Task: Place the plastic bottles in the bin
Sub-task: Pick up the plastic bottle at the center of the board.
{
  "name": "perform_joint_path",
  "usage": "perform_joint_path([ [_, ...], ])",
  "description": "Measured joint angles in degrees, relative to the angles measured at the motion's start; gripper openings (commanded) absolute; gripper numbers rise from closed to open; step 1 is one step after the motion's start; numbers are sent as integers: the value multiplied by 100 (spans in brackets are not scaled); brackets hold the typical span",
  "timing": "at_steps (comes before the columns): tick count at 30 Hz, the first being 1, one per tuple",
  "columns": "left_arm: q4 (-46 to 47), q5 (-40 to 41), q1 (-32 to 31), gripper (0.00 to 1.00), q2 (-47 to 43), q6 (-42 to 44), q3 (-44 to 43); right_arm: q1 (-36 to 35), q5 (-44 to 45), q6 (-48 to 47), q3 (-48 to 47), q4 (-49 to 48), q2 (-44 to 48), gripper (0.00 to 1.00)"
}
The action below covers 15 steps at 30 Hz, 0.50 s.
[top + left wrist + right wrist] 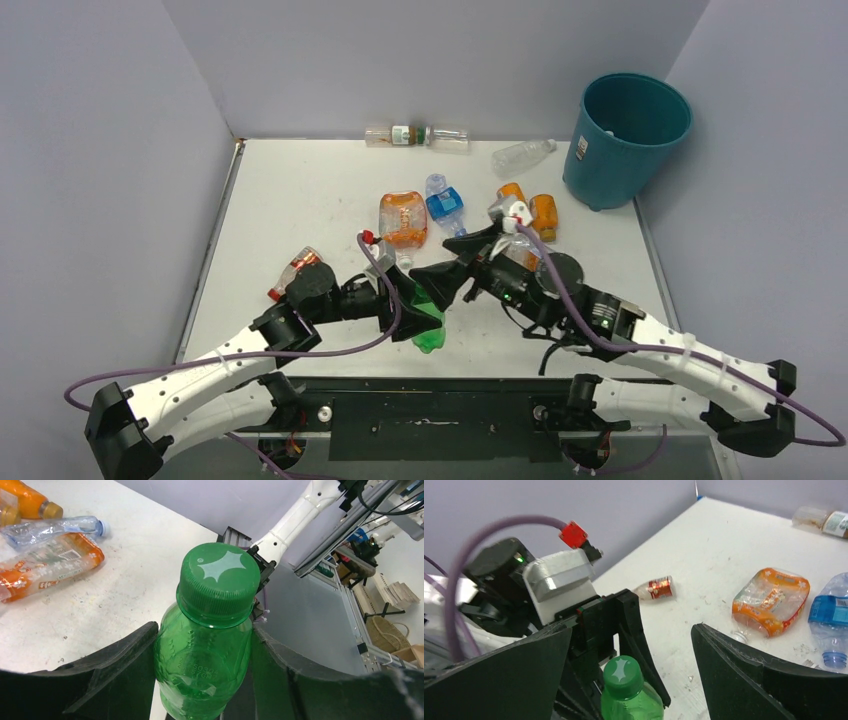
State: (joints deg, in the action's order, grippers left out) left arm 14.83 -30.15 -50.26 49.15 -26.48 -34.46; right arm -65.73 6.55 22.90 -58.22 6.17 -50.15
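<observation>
My left fingers (125, 665): half-open, clamped on green bottle (202, 655);
My right fingers (744, 670): spread wide, holding nothing, beside that bottle's cap (622, 670);
Room: bare desk (290, 200) leftward; bin (625, 140) at far-right corner.

Overhead camera looks down; 2 close wrist cameras share green bottle (202, 645).

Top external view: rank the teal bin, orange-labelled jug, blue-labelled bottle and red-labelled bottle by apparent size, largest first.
1. teal bin
2. orange-labelled jug
3. blue-labelled bottle and red-labelled bottle: these two look about alike, so they are left unranked.
</observation>
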Motion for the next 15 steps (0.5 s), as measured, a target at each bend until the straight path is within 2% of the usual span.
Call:
perform_joint_path([
  [6, -170, 63, -33, 0, 2, 105, -9, -4, -203, -63, -68, 382, -761, 81],
  [15, -275, 341, -33, 0, -96, 133, -11, -44, -212, 24, -66, 562, -743, 62],
])
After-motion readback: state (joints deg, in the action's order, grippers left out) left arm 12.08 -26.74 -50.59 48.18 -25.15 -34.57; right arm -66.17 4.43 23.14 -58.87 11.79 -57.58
